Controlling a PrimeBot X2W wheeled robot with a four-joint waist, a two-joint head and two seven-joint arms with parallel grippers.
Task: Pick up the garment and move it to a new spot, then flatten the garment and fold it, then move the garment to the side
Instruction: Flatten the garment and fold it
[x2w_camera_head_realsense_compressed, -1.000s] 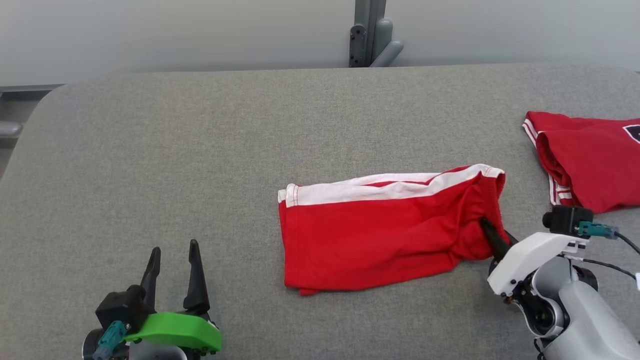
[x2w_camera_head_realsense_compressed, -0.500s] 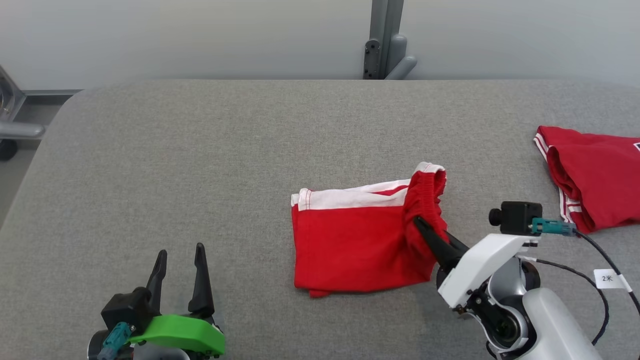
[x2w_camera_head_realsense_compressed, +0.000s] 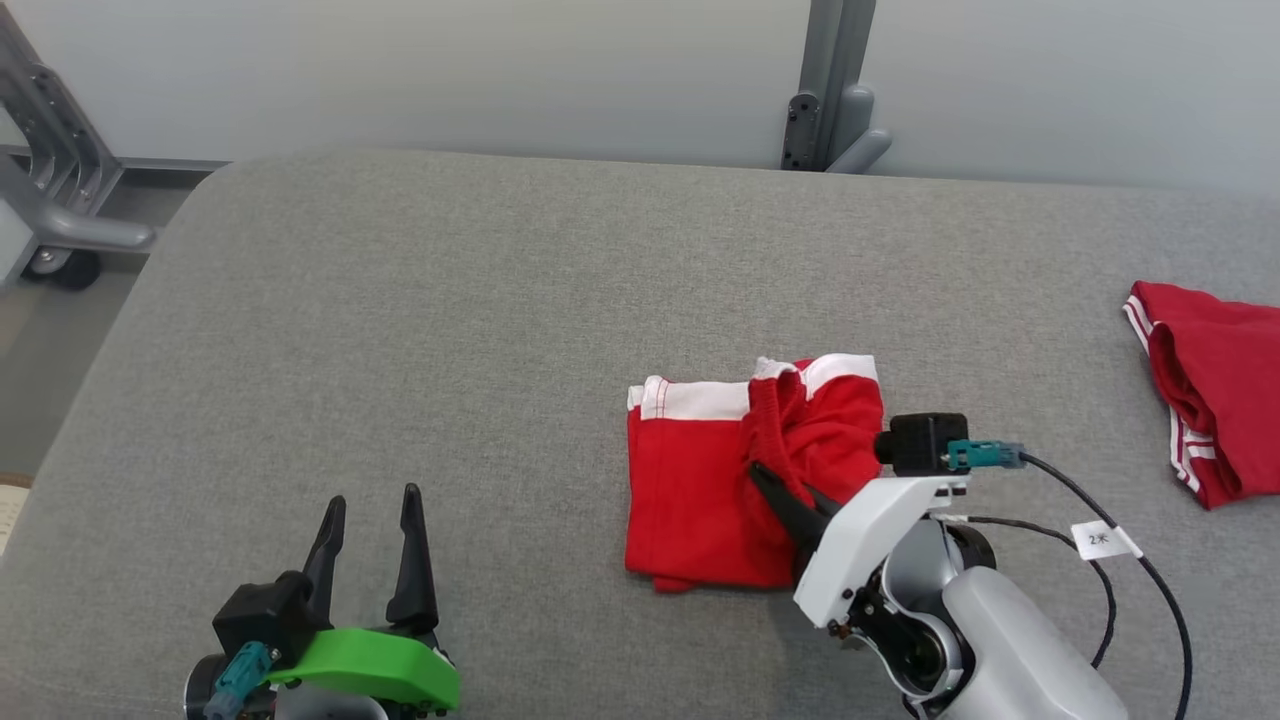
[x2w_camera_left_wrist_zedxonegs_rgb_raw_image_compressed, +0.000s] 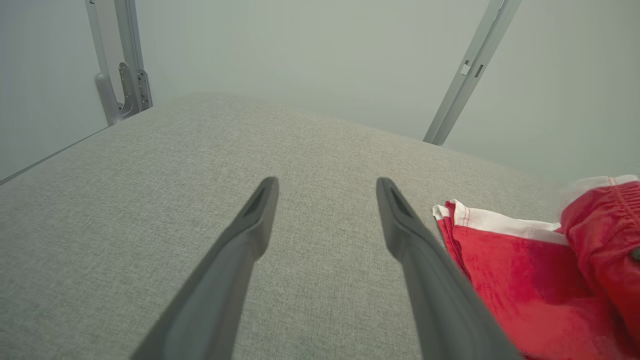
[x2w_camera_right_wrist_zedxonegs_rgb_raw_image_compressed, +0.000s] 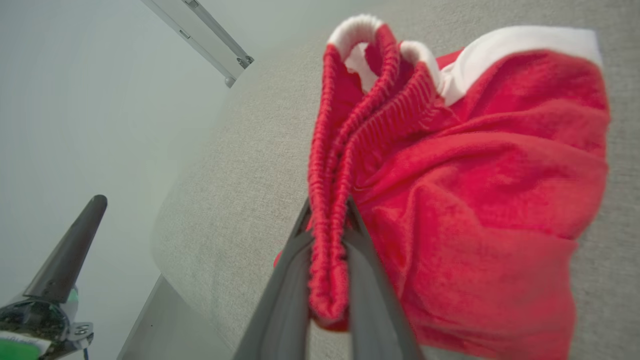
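Observation:
The garment (x2w_camera_head_realsense_compressed: 700, 490) is a pair of red shorts with a white side stripe, lying on the grey table (x2w_camera_head_realsense_compressed: 400, 330) right of centre. My right gripper (x2w_camera_head_realsense_compressed: 765, 478) is shut on its ribbed waistband, which is lifted and carried leftward over the rest of the cloth. In the right wrist view the waistband (x2w_camera_right_wrist_zedxonegs_rgb_raw_image_compressed: 327, 240) sits pinched between the two fingers of the right gripper (x2w_camera_right_wrist_zedxonegs_rgb_raw_image_compressed: 327, 220). My left gripper (x2w_camera_head_realsense_compressed: 372, 500) stands open at the lower left, apart from the cloth. From the left wrist, the left gripper (x2w_camera_left_wrist_zedxonegs_rgb_raw_image_compressed: 325, 187) frames bare table, with the garment (x2w_camera_left_wrist_zedxonegs_rgb_raw_image_compressed: 525, 280) to its right.
A second red garment (x2w_camera_head_realsense_compressed: 1215, 390) lies at the table's right edge. A grey post (x2w_camera_head_realsense_compressed: 830, 90) rises behind the table's far edge and a metal frame (x2w_camera_head_realsense_compressed: 60, 180) stands off the far left corner. A cable with a tag (x2w_camera_head_realsense_compressed: 1098, 540) trails from the right wrist.
The right gripper has pulled the waistband end leftward over the shorts, so the garment now lies about half as long. The camera has shifted too. The left gripper stays still and open.

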